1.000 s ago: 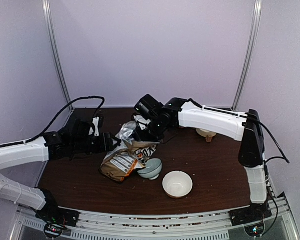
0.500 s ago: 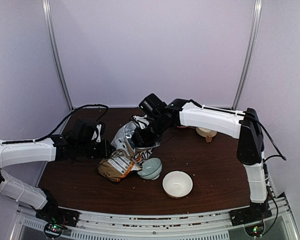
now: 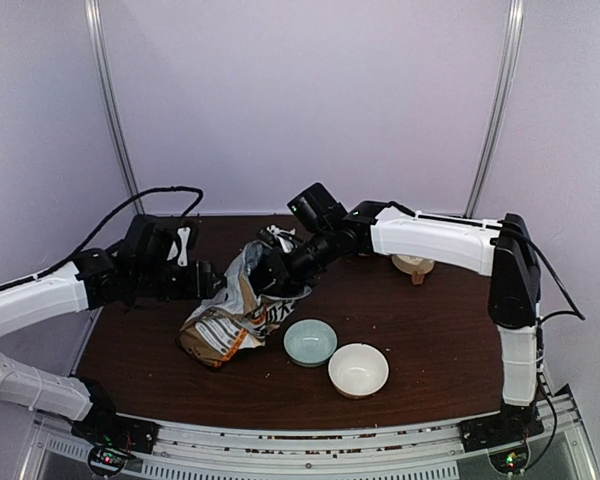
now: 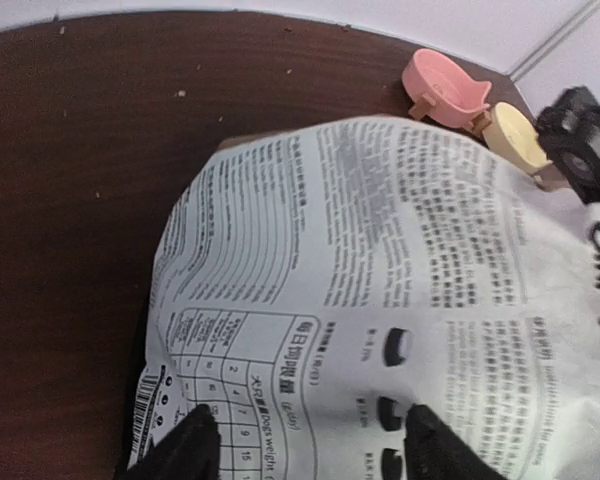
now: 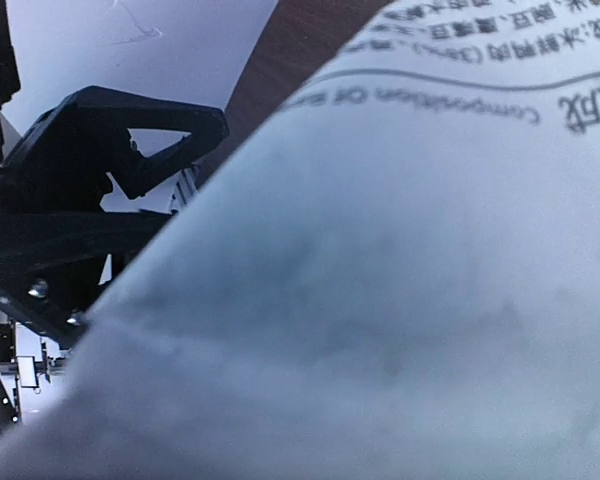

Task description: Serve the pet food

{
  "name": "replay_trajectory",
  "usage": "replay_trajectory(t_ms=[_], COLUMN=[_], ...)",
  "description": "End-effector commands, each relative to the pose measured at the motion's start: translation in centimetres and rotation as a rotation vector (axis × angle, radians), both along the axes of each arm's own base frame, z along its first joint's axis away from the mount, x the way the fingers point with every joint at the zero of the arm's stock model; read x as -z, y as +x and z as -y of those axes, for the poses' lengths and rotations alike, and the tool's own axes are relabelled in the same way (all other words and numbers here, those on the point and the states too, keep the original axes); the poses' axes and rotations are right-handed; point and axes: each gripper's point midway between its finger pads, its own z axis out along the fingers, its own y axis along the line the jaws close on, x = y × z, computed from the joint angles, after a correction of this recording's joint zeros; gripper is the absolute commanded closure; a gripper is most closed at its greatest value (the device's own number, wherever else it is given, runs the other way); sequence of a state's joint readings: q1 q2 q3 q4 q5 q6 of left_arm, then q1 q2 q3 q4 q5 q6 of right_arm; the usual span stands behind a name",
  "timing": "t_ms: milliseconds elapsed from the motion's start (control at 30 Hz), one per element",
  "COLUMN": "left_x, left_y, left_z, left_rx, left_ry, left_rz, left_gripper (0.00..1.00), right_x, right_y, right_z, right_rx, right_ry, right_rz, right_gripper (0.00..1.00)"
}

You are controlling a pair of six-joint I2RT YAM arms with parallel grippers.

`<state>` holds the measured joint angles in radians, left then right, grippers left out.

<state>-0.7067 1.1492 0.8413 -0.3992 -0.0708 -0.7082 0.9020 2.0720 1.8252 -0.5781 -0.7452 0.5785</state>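
The dog-food bag (image 3: 230,320) leans tilted on the dark table (image 3: 430,330), its top raised toward the back. My right gripper (image 3: 278,275) is at the bag's crumpled top and shut on it; in the right wrist view the bag (image 5: 400,300) fills the frame and hides the fingers. My left gripper (image 3: 208,283) is at the bag's upper left. In the left wrist view its fingertips (image 4: 195,445) stand wide apart against the bag's white printed face (image 4: 380,250), pinching nothing. The pet food is hidden.
A pale blue-green bowl (image 3: 310,342) stands upright just right of the bag, with a white bowl (image 3: 358,369) beside it toward the front. A pink scoop (image 4: 440,85) and a yellow scoop (image 4: 515,135) lie at the back right.
The bag has swung left and lower under my right gripper. The pale bowl, tilted against the bag before, now stands upright. My left arm has shifted slightly left.
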Motion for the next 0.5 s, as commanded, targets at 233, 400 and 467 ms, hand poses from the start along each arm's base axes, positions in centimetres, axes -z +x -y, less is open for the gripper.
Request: replay_trajectory(t_ms=[233, 400, 467], left_x=[-13.1, -12.4, -11.7], left_y=[-4.1, -4.3, -4.1], left_z=[6.6, 8.2, 8.0], left_rx=[0.262, 0.294, 0.28], left_ry=[-0.071, 0.021, 0.068], left_rz=[0.219, 0.202, 0.187], left_gripper=[0.15, 0.18, 0.37], right_x=[-9.9, -11.1, -11.3], right_y=[-1.8, -2.0, -2.0], right_z=[0.5, 1.1, 1.6], right_rx=[-0.013, 0.017, 0.034], right_ry=[0.286, 0.321, 0.328], right_rz=[-0.001, -0.005, -0.003], right_gripper=[1.0, 1.0, 1.0])
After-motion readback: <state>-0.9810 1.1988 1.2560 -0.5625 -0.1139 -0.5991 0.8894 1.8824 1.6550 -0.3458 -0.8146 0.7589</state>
